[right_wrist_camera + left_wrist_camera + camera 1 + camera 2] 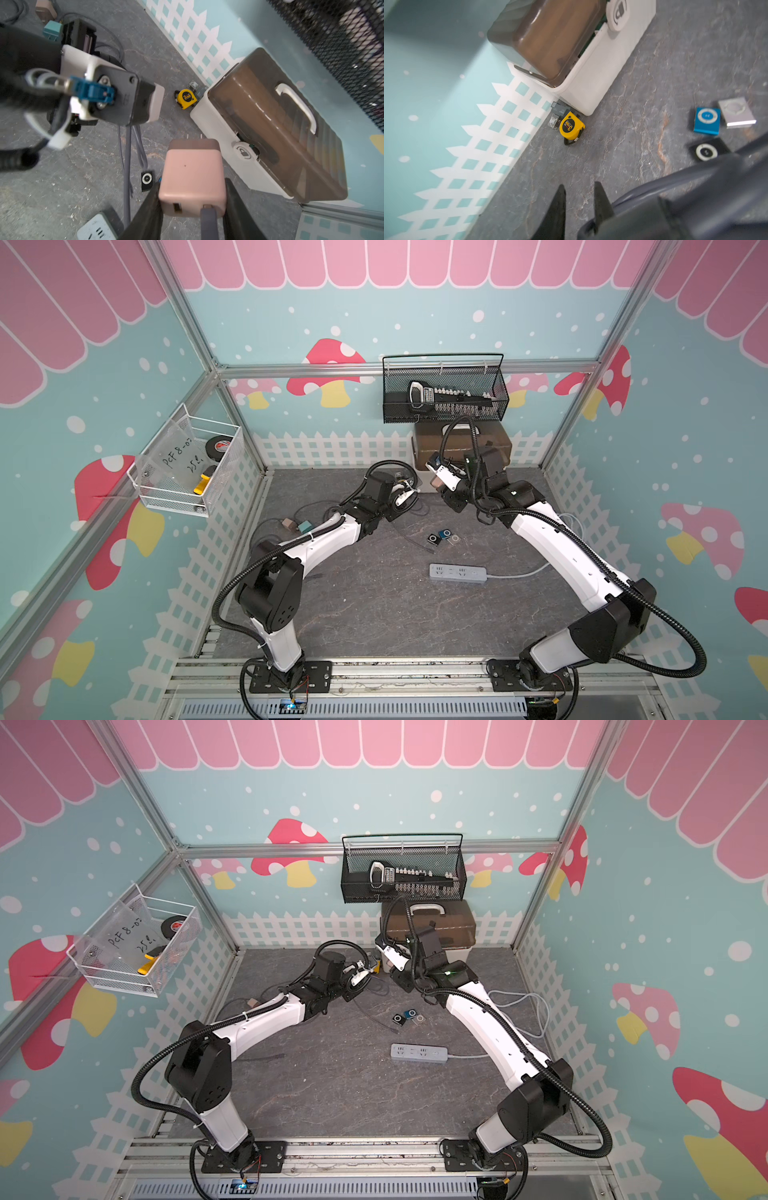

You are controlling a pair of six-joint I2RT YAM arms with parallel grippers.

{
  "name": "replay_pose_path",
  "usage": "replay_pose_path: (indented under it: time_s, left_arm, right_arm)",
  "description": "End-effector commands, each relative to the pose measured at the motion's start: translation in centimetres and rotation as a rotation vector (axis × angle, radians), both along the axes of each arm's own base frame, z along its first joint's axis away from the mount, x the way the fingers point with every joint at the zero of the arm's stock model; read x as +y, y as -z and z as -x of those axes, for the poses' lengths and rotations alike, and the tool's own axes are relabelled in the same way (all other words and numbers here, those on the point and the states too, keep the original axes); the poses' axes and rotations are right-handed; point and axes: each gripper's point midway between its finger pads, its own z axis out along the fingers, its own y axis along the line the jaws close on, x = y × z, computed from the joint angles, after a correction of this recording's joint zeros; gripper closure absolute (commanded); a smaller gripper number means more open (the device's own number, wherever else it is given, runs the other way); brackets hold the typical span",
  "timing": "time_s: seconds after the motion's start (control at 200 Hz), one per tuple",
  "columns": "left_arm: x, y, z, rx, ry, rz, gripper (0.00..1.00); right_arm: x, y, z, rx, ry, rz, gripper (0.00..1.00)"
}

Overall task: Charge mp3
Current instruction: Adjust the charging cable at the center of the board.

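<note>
Players come first: the black mp3 player (pixel 706 152), the blue mp3 player (pixel 706 120) and the silver mp3 player (pixel 735 112) lie flat on the grey mat, clustered just beside one another, between my two arms and a little beyond the power strip (pixel 457 573). I judge them light, thin, rigid and smooth-cased, so they will likely skate if I push from above. Pinching across the narrow side edges looks best, leaving the socket end free.

My right gripper (pixel 192 193) is clamped on the flanks of the pink charger (pixel 193 166), prongs pointing away, with a grey cable (pixel 208 222) plugged into its face. The block is hard and slick; the cable is limp and may drag.

My left gripper (pixel 580 195) hangs above the mat with its tips narrowly apart and mat showing between them. A blurred cable runs by their root, and I cannot tell if they pinch it.

The brown-lidded box (pixel 270 135) and the fence wall crowd my right side. My wrists sit near each other. Open mat lies around the strip.
</note>
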Motion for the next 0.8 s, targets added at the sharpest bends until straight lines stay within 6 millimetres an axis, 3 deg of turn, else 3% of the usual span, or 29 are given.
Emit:
replay_pose_path:
  time_s: [0.0,0.085,0.2,0.285,0.395,0.55,0.795]
  left_arm:
    - [0.4,-1.0,1.1,-0.159,0.053,-0.285,0.81]
    - [0.8,-1.9,1.2,-0.21,0.024,-0.391,0.84]
    - [1.1,-3.9,2.6,-0.231,0.004,-0.395,0.84]
    - [0.9,-3.9,4.4,-0.222,0.022,-0.393,0.8]
    - [0.5,-1.8,6.8,-0.167,0.058,-0.381,0.75]
    - [-0.3,1.8,9.0,-0.075,0.117,-0.346,0.71]
    - [-0.9,5.6,12.4,0.008,0.19,-0.347,0.7]
  right_arm:
    - [0.2,-0.2,1.8,0.033,-0.017,-0.033,0.97]
    - [0.3,-1.0,1.6,0.009,-0.012,-0.056,0.97]
    - [-0.2,-2.1,2.2,-0.009,0.008,-0.084,0.97]
    - [-0.9,-1.2,3.2,-0.003,0.012,-0.065,0.96]
    - [-1.8,1.0,4.3,0.033,0.015,-0.03,0.96]
    - [-1.5,3.8,5.9,0.119,-0.018,-0.043,0.96]
    - [-1.7,9.3,8.0,0.299,-0.011,-0.01,0.99]
